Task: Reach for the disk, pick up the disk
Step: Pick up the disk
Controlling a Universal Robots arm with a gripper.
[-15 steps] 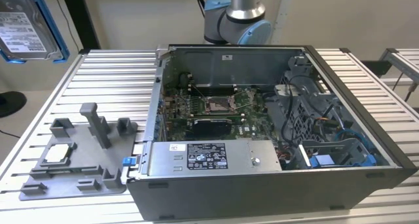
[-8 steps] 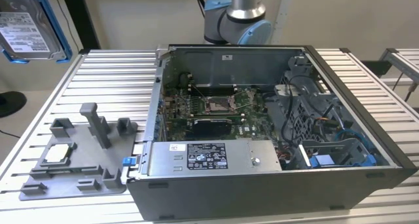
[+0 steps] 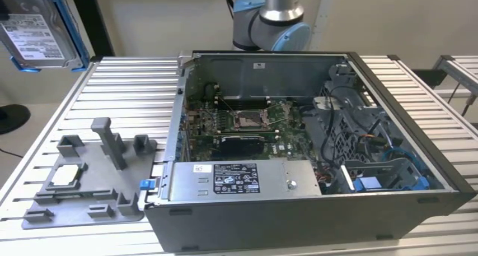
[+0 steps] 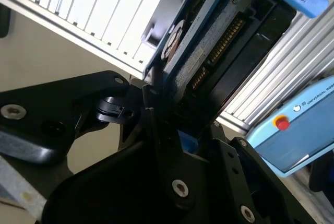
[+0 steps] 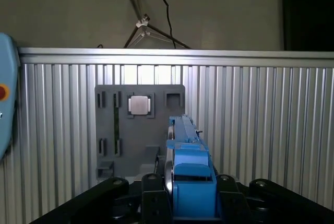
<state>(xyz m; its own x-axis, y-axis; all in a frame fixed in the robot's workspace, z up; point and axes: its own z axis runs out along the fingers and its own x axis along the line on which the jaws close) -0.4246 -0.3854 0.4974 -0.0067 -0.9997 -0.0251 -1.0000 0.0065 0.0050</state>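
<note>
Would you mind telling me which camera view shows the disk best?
The exterior view: the disk shows its labelled face and blue bracket. In the first wrist view the disk is edge-on; the second wrist view shows it close and slanted.

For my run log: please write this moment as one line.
gripper: shut on disk | disk: held in air | chip: in grey holder | case: open

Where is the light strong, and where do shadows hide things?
Exterior view: even light, but the inside of the computer case is shaded. Second wrist view: the table is very bright, the disk dark against it. First wrist view: glare on the table slats beside the grey tray.
</note>
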